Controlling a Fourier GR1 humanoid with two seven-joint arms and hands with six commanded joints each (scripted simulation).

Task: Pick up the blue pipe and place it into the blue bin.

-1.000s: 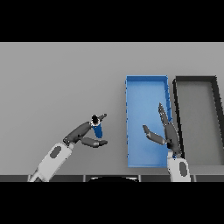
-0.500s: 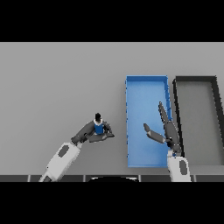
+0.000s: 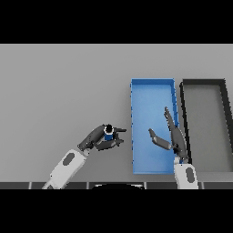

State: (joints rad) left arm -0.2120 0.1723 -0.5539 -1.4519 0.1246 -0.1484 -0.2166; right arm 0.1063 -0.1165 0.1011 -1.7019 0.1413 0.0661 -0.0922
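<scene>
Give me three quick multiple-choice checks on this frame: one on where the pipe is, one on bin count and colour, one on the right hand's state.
1. Where is the blue pipe?
A. in the blue bin
B. in the left hand, left of the blue bin
C. in the black bin

2. Which bins are on the table?
A. two blue
B. one blue, one black
C. one black only

3. How is the right hand?
A. open, holding nothing
B. shut on the pipe
C. out of view

Key: 1 B, the left hand is curled round it, short of the blue bin. 2 B, the black bin sits beside the blue one. 3 A, the right hand shows straight fingers over the blue bin.
</scene>
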